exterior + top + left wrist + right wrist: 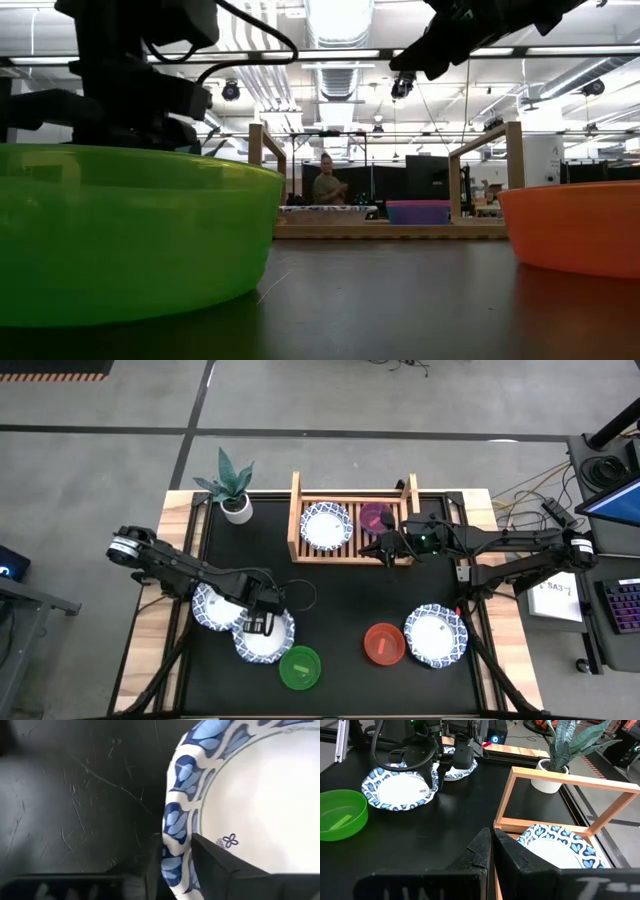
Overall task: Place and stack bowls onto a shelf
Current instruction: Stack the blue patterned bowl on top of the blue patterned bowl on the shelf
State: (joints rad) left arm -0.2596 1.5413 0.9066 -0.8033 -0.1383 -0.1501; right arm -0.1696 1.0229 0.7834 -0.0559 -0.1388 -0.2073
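Note:
My left gripper point(258, 623) stands over the near-left part of the table, shut on a white bowl with a blue patterned rim point(268, 640). A second such bowl point(213, 607) lies just left of it, a third point(436, 636) near the right edge. The green bowl point(300, 667) and red bowl point(384, 644) sit on the table near the front. The wooden slatted shelf point(296, 510) holds a fourth white bowl point(326, 526) and the magenta bowl point(376, 517). My right gripper point(388, 553) hovers shut and empty above the shelf's near rail. The teal bowl is not in view. My left gripper point(177, 842) has the white bowl by its blue scalloped rim point(175, 827), one finger inside the bowl point(215, 862) and one outside point(150, 865). The fingers come from above, pointing down. The bowl's base appears to rest on the table point(400, 790).
A white plant pot with a spiky plant point(237, 506) stands at the shelf's left end. The black mat point(340, 600) is bare between the shelf and the front bowls. The shelf's raised side rails point(560, 777) frame its bowls. A person shows far behind the table point(327, 182).

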